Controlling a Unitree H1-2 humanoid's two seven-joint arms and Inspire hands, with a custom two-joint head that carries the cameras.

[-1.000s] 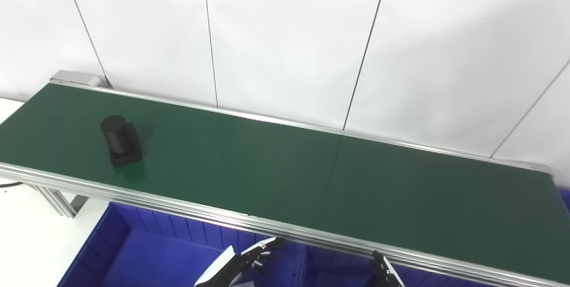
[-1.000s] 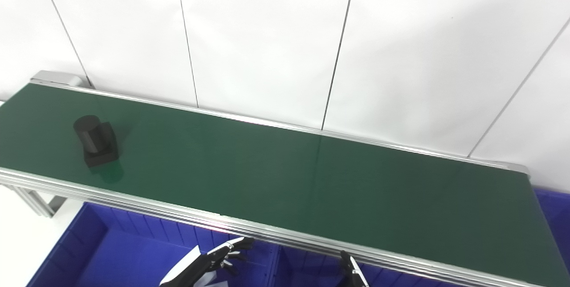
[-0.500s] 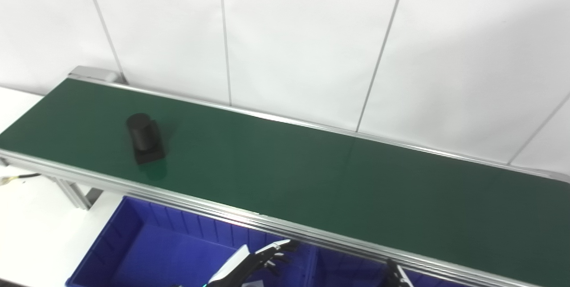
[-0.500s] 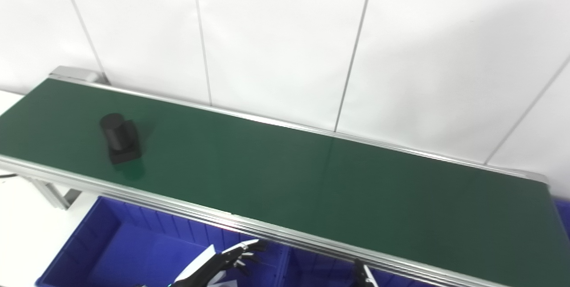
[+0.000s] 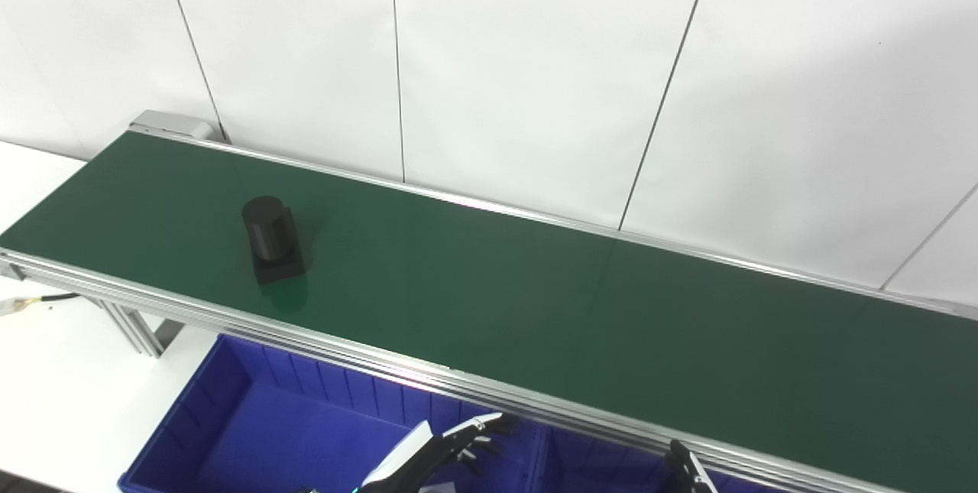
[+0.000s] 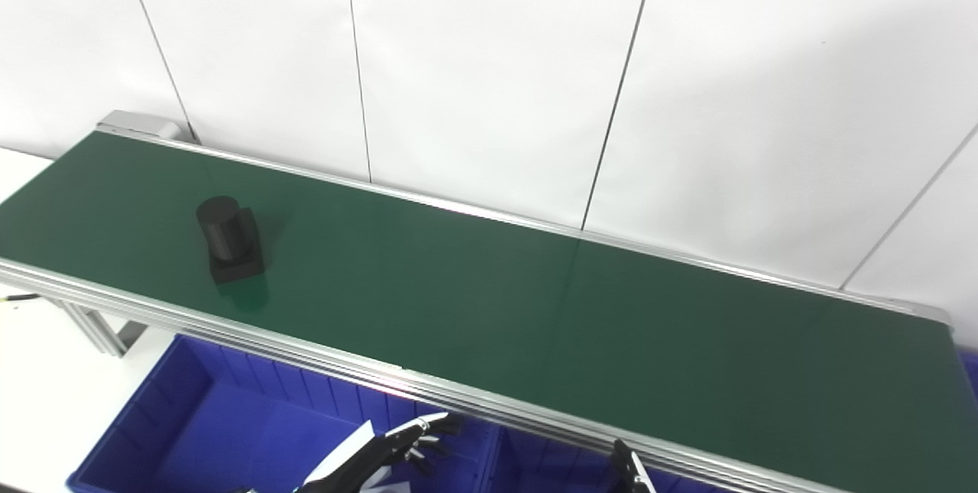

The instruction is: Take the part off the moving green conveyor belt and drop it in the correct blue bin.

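Hovering left hand (image 5: 447,451) over blue bin (image 5: 229,401).

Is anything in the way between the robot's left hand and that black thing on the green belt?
Nothing sits on the green belt between them. But the left hand hangs low over the blue bin, below the belt's metal rail, so it must rise over that rail to reach the black part.

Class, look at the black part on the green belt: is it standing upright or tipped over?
Upright. The black part rests on its square base on the belt, round top facing up.
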